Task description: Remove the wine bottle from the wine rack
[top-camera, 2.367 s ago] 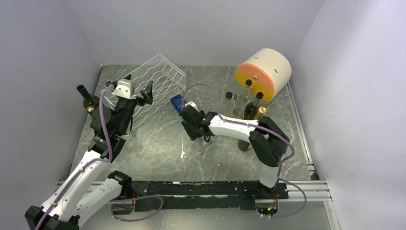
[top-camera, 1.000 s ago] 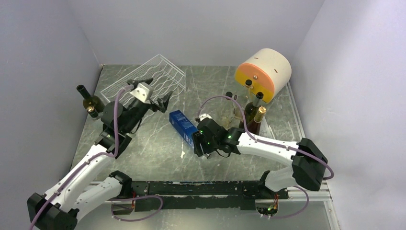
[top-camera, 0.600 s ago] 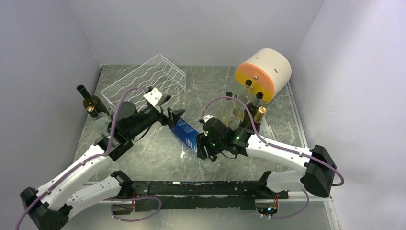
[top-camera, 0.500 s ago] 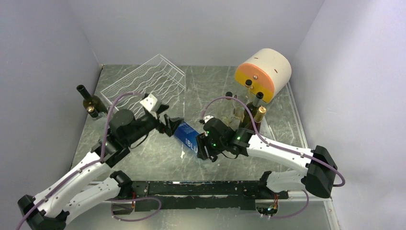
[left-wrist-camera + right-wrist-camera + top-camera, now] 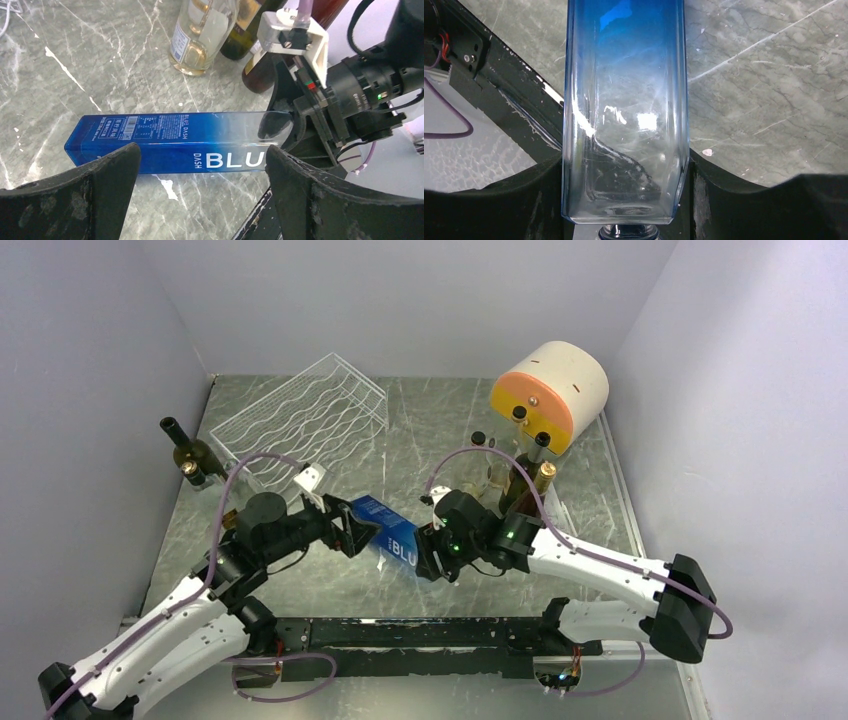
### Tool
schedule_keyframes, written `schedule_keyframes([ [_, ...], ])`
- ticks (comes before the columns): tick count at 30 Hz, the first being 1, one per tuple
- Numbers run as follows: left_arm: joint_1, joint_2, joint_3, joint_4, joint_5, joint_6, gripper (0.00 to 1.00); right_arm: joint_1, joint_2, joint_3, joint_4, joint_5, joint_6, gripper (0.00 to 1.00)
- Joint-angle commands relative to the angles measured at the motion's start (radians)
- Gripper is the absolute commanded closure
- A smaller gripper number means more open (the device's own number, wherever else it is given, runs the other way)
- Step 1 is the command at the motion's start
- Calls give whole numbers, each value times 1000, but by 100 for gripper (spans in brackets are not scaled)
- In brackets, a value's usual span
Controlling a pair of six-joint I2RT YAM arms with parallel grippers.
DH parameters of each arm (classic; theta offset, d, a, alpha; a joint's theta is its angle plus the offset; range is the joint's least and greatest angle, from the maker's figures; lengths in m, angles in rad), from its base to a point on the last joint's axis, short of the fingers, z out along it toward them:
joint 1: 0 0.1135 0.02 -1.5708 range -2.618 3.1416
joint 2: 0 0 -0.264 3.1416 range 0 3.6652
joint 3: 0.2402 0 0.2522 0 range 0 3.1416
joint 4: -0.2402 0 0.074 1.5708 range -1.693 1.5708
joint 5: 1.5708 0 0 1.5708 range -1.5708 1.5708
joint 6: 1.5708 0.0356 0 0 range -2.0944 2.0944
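Note:
The wine bottle (image 5: 392, 536) is a square blue one fading to clear glass. It lies level, low over the marble table, away from the white wire wine rack (image 5: 300, 415) at the back left. My right gripper (image 5: 432, 550) is shut on its clear neck end; in the right wrist view the bottle (image 5: 624, 100) fills the gap in the gripper (image 5: 624, 172). My left gripper (image 5: 360, 533) stands open by the blue end. In the left wrist view the bottle (image 5: 165, 142) lies just beyond the gripper (image 5: 202, 157) and nothing is between its fingers.
Several upright bottles (image 5: 520, 468) stand at the back right, in front of a beige and orange cylinder (image 5: 552, 390). One dark bottle and clear glass ones stand by the left wall. The black base rail (image 5: 430, 632) runs along the near edge.
My right gripper has carried the bottle from beside the rack down toward the near middle. The left arm swung away from the rack to the bottle's blue end, and its jaws widened.

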Motion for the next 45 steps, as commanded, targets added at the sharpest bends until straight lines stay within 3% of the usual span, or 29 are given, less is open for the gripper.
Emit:
schedule_keyframes([
  [1, -23, 16, 8, 27, 16, 62, 0, 4, -49, 29, 80, -19, -30, 97],
  [6, -56, 37, -5, 64, 37, 172, 0, 3, -75, 40, 54, -12, -20, 98],
  [16, -109, 235, 135, -42, 142, 491, 0, 3, -80, 60, 11, -11, 8, 100],
  [25, -286, 252, 116, -18, 238, 777, 0, 3, -74, 101, -28, -13, 22, 100],
  [29, -392, 279, 109, -9, 138, 848, 0, 1, -65, 128, -47, -10, 16, 100],
  [35, -585, 348, 44, 112, -233, 942, 1, 2, -71, 124, -18, -30, 25, 100],
  [39, -618, 388, -25, 278, -374, 958, 0, 2, -72, 125, -9, -50, 26, 100],
  [45, -625, 497, -69, 460, -459, 972, 0, 2, -80, 124, 2, -70, 28, 100],
])
